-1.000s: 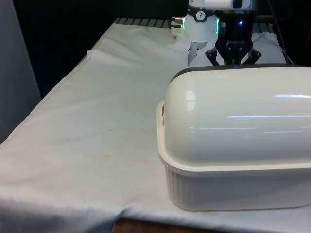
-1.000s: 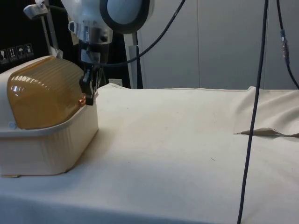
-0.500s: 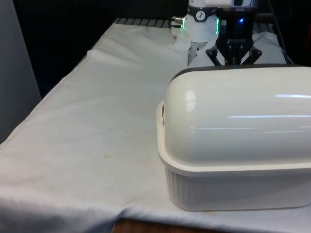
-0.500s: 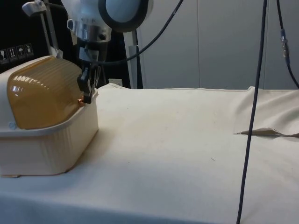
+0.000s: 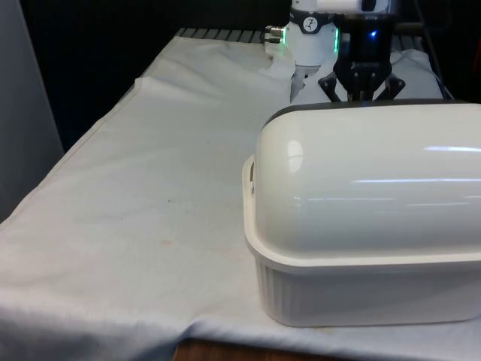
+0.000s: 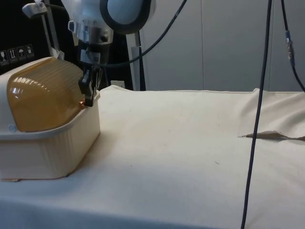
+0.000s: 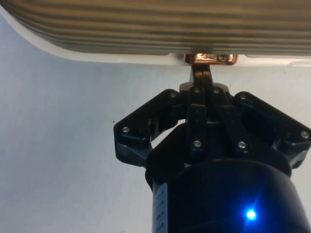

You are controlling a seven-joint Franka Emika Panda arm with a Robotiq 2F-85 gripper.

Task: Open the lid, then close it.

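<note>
Bread box: stands at the near edge of the surface, toward the front view's right corner; a white ribbed base with a flat rim running round it.
Lid: a rounded roll-top dome, down over the base; it looks glossy white from the front and amber, finely ribbed, in the side view. Its lower edge meets the base's rim on the side facing the robot.
Handle: a small copper-coloured tab at the middle of the lid's lower edge, on the box's far side; in the side view it shows as a bright spot just above the rim.
Gripper: black, pointing down, just behind the box's far side; its fingers are pressed together with the tips at the copper handle. In the side view the gripper hangs against the lid's lower far edge; in the front view its upper part rises just above the top of the dome.
Surface: covered by a white cloth, faintly stained; it runs bare from the box along the front view's left edge to the far end.
Cable: a thin dark line hanging down across the side view, well apart from the box.
</note>
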